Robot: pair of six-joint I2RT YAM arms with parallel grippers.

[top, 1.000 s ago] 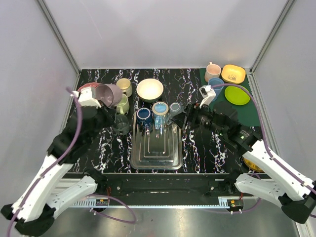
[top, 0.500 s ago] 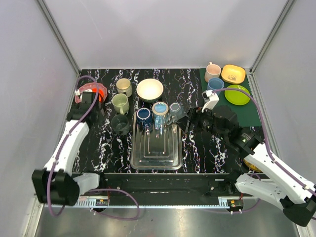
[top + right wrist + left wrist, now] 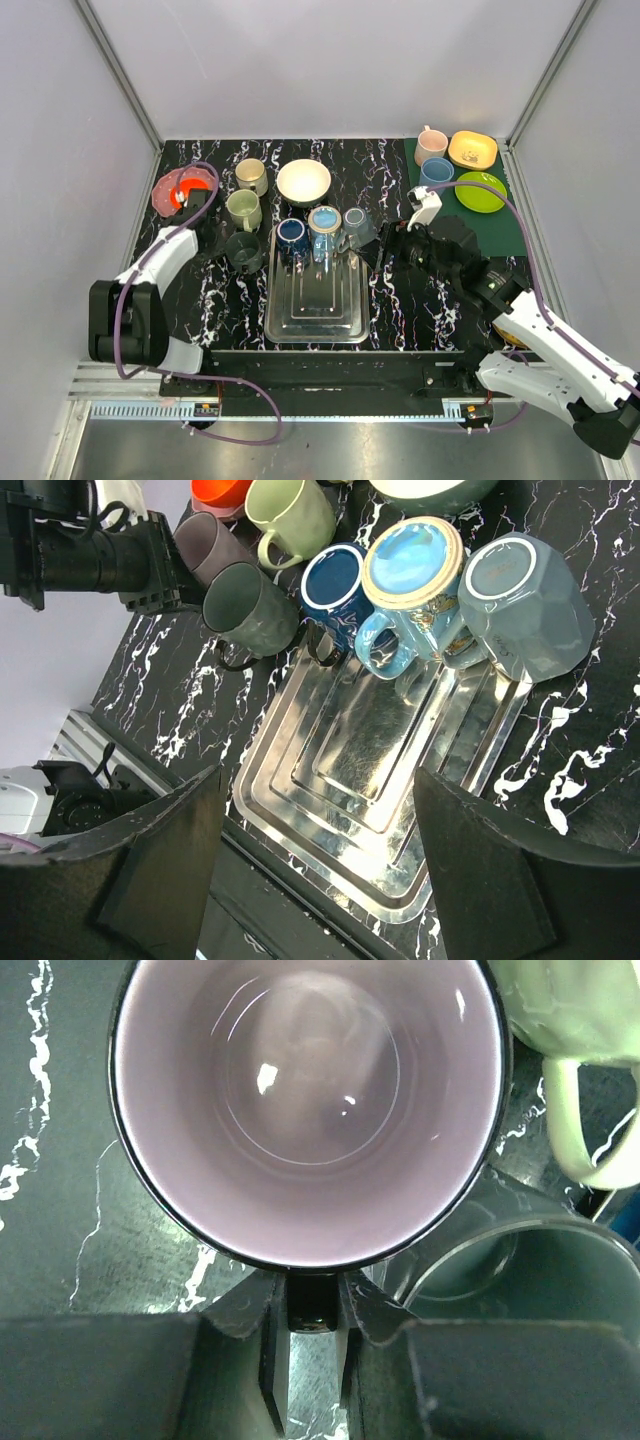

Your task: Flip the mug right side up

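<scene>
My left gripper [image 3: 312, 1305] is shut on the dark handle [image 3: 312, 1312] of a mauve mug [image 3: 310, 1110]. The mug's mouth faces the wrist camera and shows its pale pink inside. The right wrist view shows this mug [image 3: 215, 542] tilted, low beside a dark green mug [image 3: 250, 608]. In the top view the left gripper [image 3: 200, 218] is at the table's left, and its wrist hides most of the mug. A grey-blue mug [image 3: 525, 600] is base-up against the tray's far right corner, also seen from above [image 3: 357, 225]. My right gripper [image 3: 318, 780] is open and empty above the tray.
A steel tray [image 3: 315, 300] lies at centre, with a navy mug [image 3: 292, 235] and a light blue mug [image 3: 325, 222] at its far edge. A pale green mug [image 3: 243, 208], cream mug [image 3: 251, 173], white bowl [image 3: 303, 182] and orange bowl [image 3: 180, 190] stand behind. Dishes sit on a green mat [image 3: 500, 235] at the right.
The left arm has swung down from a raised pose to the table's left, bringing the mauve mug low beside the dark green mug. The right arm has barely moved.
</scene>
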